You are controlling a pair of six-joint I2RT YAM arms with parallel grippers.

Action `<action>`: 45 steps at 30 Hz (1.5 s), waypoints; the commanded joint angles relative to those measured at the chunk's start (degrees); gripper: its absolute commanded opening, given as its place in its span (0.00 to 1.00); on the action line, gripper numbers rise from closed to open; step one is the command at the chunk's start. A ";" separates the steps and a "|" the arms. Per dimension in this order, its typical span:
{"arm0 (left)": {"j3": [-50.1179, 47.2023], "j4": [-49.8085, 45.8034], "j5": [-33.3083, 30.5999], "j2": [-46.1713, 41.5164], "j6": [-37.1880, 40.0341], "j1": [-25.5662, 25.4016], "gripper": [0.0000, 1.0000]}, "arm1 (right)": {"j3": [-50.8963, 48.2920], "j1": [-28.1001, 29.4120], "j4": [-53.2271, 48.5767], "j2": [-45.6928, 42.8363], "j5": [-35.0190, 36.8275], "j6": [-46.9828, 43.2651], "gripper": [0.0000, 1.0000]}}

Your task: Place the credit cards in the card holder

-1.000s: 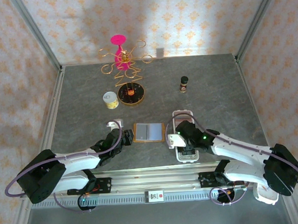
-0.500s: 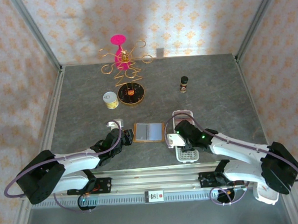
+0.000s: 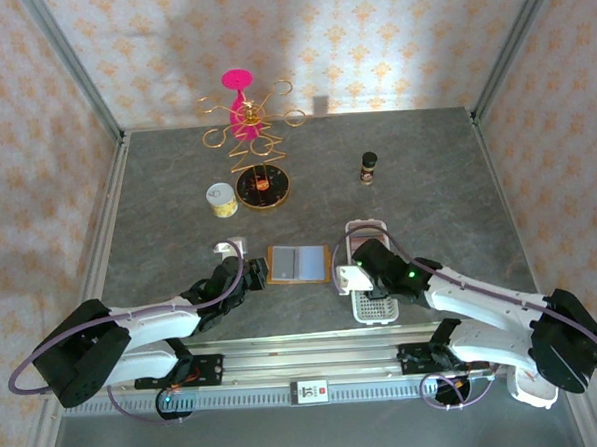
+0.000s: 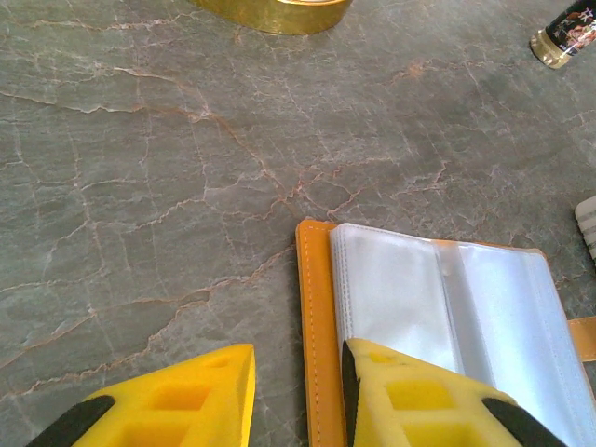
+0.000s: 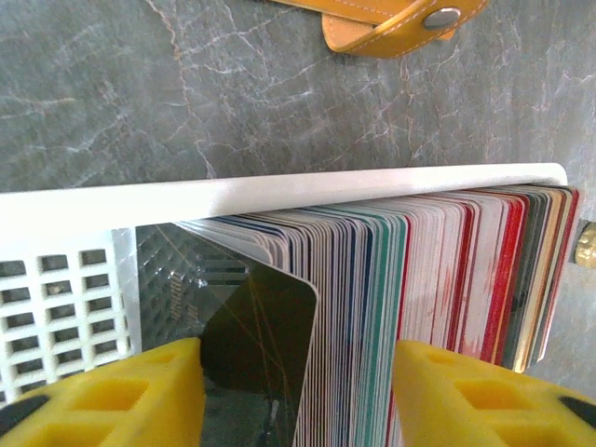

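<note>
- Left pincer (image 4: 296, 361): jaws a little apart, clamping nothing. The open wallet (image 4: 466, 307) lies flat beneath it, with its orange edge in the gap and its clear sleeves under one finger and on ahead.
- Right pincer (image 5: 298, 368): jaws apart astride upright cards (image 5: 428, 251) in the tray (image 5: 279, 191); I cannot tell whether they squeeze them.
- A dark card (image 5: 256, 326) leans off the stack between its fingers.
- The wallet's tab (image 5: 391, 23) lies ahead, past the tray wall.

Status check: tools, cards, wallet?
Left tool open, straddling wallet edge. Right tool open, astride cards in tray; none out yet. Wallet lies open. Nothing seen in the way.
</note>
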 commanded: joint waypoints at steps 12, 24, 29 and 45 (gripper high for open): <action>0.38 1.10 0.24 0.88 -0.19 0.13 0.32 | 0.27 -0.57 0.91 -2.08 2.19 -0.01 0.27; 0.74 1.37 0.94 1.88 -0.15 0.10 0.32 | 1.88 -0.57 -1.38 -3.85 2.46 0.89 0.14; 0.74 1.73 1.75 2.12 0.03 0.10 0.32 | 3.04 -0.57 -3.33 -4.47 1.99 1.81 0.11; 0.11 2.40 4.07 0.84 1.02 0.10 0.61 | 14.15 -0.52 -16.36 -9.43 -17.66 12.63 0.00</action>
